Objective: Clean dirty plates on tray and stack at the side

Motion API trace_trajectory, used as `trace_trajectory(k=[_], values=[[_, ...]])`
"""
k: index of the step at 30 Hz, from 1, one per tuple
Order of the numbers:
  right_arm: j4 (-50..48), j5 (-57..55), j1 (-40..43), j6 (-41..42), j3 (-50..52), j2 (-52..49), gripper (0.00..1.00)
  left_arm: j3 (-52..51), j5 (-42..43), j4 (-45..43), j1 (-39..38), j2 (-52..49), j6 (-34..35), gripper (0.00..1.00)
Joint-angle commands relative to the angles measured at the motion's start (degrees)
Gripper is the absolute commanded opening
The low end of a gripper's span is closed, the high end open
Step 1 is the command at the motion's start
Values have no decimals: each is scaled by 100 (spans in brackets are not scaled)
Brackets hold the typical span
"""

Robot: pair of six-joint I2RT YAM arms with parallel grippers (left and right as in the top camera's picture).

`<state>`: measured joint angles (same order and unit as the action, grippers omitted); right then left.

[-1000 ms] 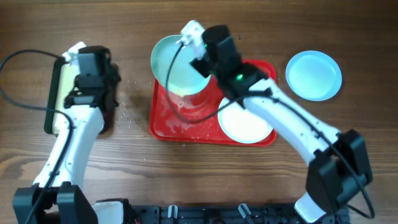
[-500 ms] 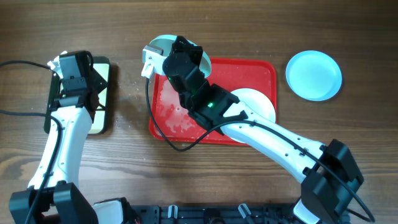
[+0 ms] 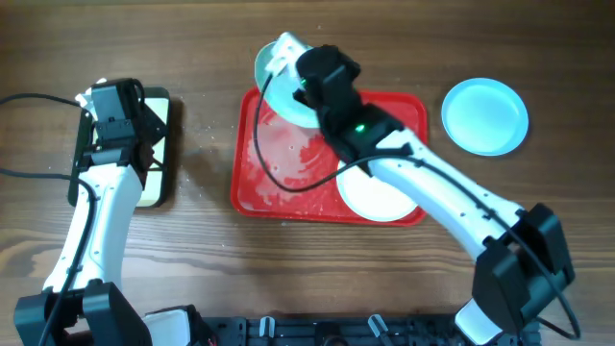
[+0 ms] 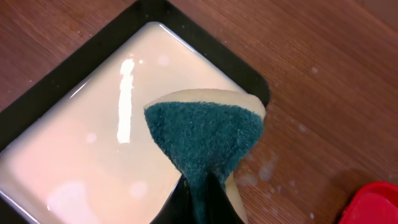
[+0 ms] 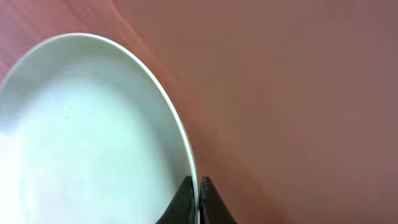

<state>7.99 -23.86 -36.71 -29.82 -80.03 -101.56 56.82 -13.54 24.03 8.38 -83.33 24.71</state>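
The red tray (image 3: 279,173) lies mid-table, wet with white suds. My right gripper (image 3: 300,88) is shut on the rim of a pale blue plate (image 3: 277,82) and holds it tilted over the tray's far left corner; the right wrist view shows the jaws (image 5: 197,199) pinching that plate's (image 5: 93,130) edge. A white plate (image 3: 380,192) lies in the tray's near right part, half under my arm. A second pale blue plate (image 3: 484,115) lies on the table right of the tray. My left gripper (image 4: 198,199) is shut on a green-faced sponge (image 4: 205,134) above the cream tray.
A dark-rimmed cream tray (image 3: 159,173) lies at the left under my left arm; it also shows in the left wrist view (image 4: 81,149). White droplets speckle the wood between the two trays. A cable loops over the red tray.
My right gripper swung the pale blue plate left past the tray's corner and then back right and farther away. My left arm drew back over the cream tray and has stayed there.
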Motion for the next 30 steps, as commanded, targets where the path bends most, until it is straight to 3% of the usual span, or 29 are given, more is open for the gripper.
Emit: trace_trajectory(k=[1, 4, 6, 11, 15, 18, 24, 30], values=[[417, 2236, 785, 2949, -24, 63, 4, -15, 114, -20, 26, 92, 17, 4], [671, 4317, 1794, 3823, -24, 46, 4, -15, 116, -22, 26, 92, 17, 4], [721, 4800, 2361, 4140, -24, -4, 4, -15, 116, -28, 26, 92, 28, 4], [1025, 4586, 2500, 3595, -9, -31, 4, -15, 455, -61, 26, 92, 275, 4], [1141, 4057, 2166, 3663, -9, -492, 4, -15, 2251, -310, 9, 66, 273, 4], [859, 4037, 1989, 4157, -9, -1161, 4, -15, 3010, -407, -15, 37, 273, 4], [815, 4013, 1659, 4199, -9, -1969, 4, -26, 3064, -542, -874, -74, 275, 4], [973, 3180, 1274, 4378, -9, -2192, 4, -26, 3027, -1307, -2120, -1296, 581, 4]])
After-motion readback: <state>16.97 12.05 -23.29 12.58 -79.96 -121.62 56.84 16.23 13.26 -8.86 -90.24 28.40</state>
